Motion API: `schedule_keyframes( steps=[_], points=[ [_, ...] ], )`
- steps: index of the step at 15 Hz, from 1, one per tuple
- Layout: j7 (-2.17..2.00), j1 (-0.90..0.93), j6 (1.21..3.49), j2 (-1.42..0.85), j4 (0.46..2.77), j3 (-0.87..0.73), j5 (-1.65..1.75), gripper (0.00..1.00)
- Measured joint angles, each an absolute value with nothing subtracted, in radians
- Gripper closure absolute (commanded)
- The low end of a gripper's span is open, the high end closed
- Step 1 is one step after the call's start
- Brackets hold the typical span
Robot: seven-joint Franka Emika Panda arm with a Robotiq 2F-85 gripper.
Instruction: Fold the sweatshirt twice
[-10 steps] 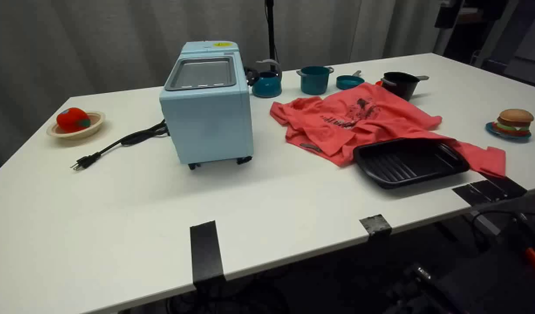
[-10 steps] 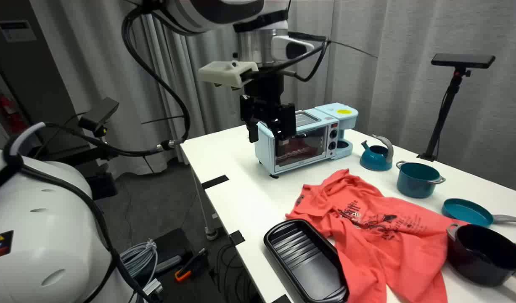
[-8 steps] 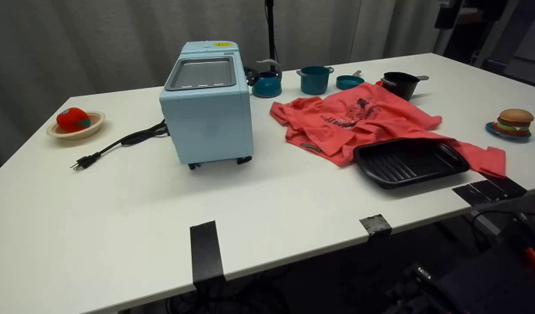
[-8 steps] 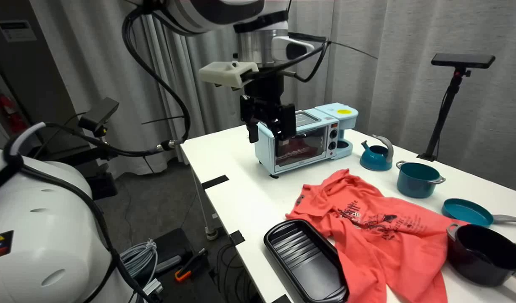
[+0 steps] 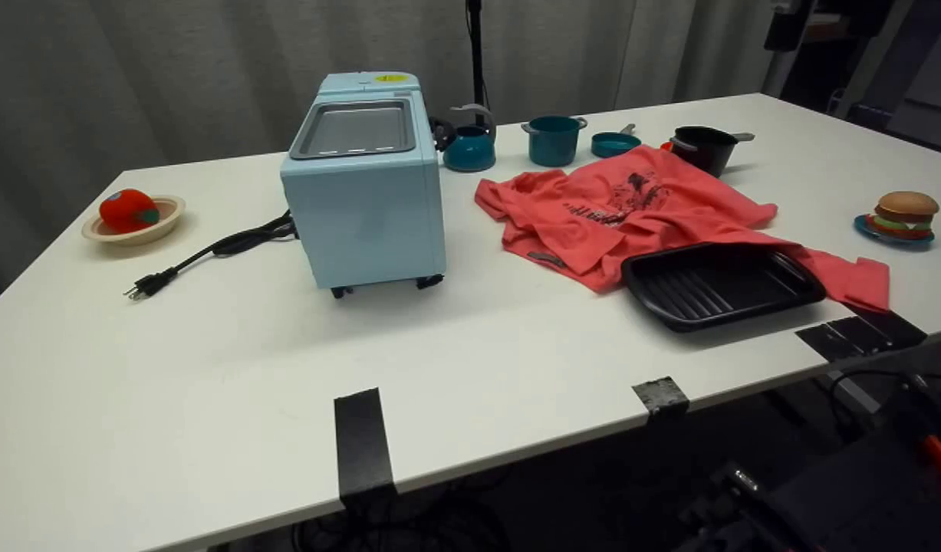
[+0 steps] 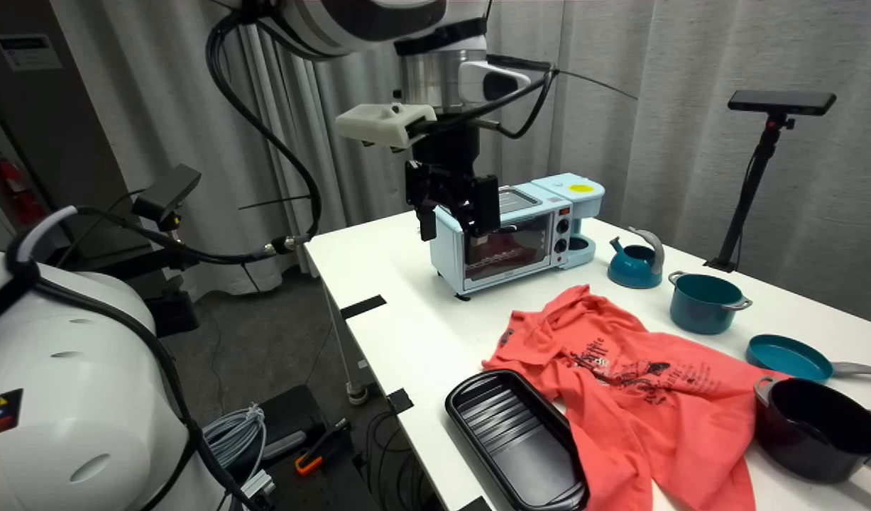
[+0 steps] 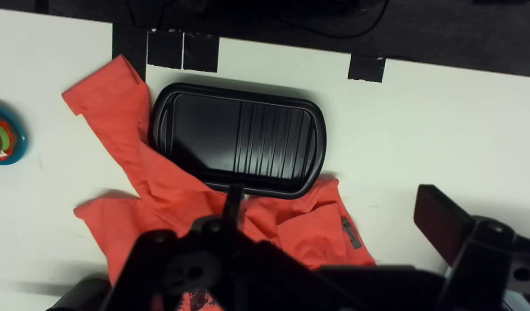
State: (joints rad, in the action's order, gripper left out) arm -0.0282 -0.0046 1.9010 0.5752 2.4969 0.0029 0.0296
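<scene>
The coral red sweatshirt lies crumpled on the white table in both exterior views, with dark print on its front. It also shows in the wrist view, partly hidden by the gripper. A sleeve stretches beside the black tray and some cloth overlaps the tray's rim. My gripper hangs high above the table, by the toaster oven in that exterior view, apart from the sweatshirt. In the wrist view the gripper has its fingers wide apart with nothing between them. The gripper is mostly out of view in an exterior view.
The black tray stands near the table's front edge against the sweatshirt. A black pot touches its far side. A teal pan, pot and kettle stand behind. The light blue toaster oven and toy burger flank it.
</scene>
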Motion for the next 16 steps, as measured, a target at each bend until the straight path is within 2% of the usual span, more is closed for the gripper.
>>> schedule_keyframes(
  steps=[11,16],
  points=[
    [-0.028,-0.008,1.903,0.571,2.492,0.000,0.031,0.00],
    [-0.028,-0.050,1.926,0.494,2.420,-0.079,0.031,0.00]
  ],
)
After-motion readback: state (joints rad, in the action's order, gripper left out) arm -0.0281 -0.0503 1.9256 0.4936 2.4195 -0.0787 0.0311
